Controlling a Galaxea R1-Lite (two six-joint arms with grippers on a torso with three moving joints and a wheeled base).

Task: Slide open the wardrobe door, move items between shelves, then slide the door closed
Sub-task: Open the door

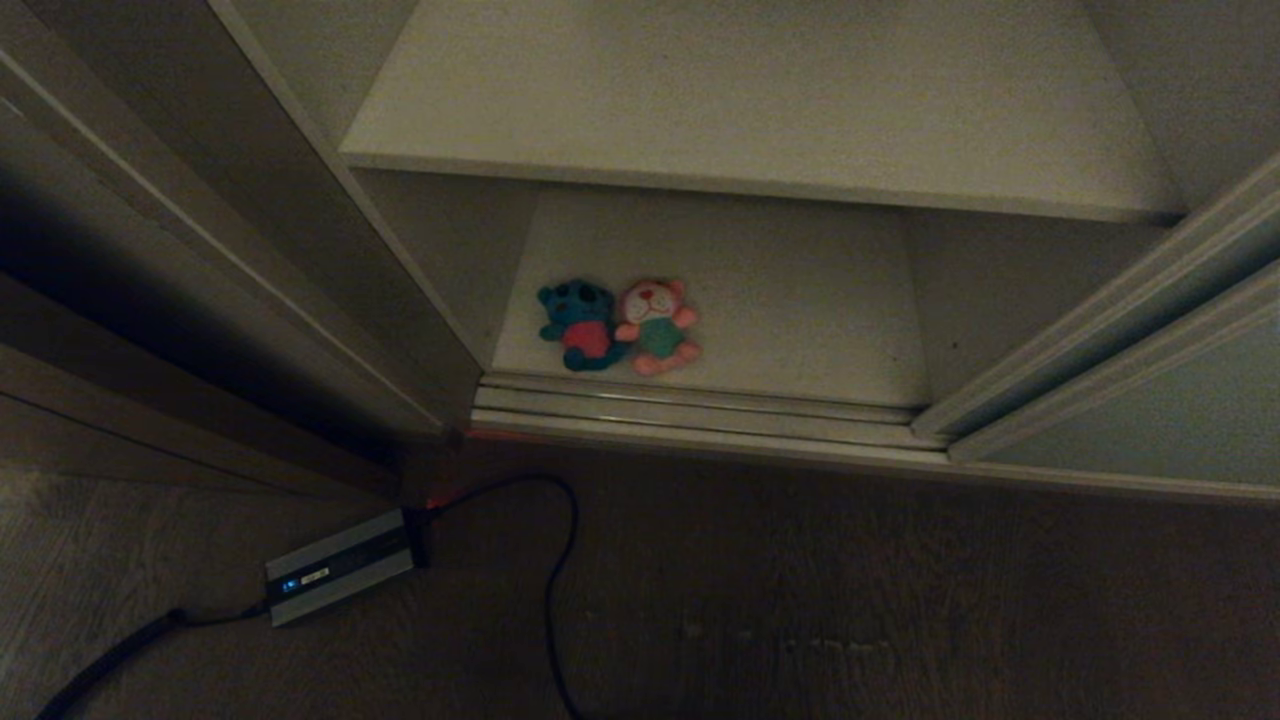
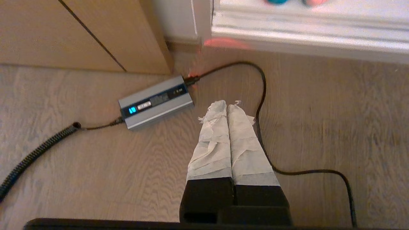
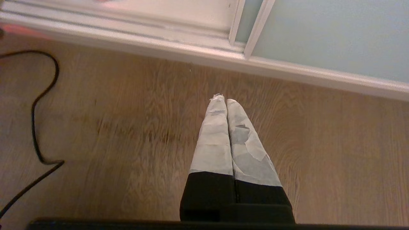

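The wardrobe stands open in the head view. Two plush toys lie side by side near the front left of the bottom shelf point(image 1: 800, 300): a teal bear point(image 1: 580, 325) in a red shirt and a pink toy point(image 1: 657, 325) in a teal shirt. An upper shelf point(image 1: 760, 100) above them is bare. The pale grey-green sliding door point(image 1: 1150, 420) sits slid to the right. My left gripper point(image 2: 227, 104) hangs shut over the wooden floor, empty. Just as empty, my right gripper point(image 3: 225, 99) is shut above the floor near the door's bottom rail point(image 3: 287, 72). Neither arm shows in the head view.
A grey power brick point(image 1: 340, 565) with a blue light lies on the floor at the left, with a black cable point(image 1: 560, 560) looping from it past the wardrobe's track point(image 1: 700, 410). A brown wooden panel point(image 1: 150, 300) stands to the left of the wardrobe.
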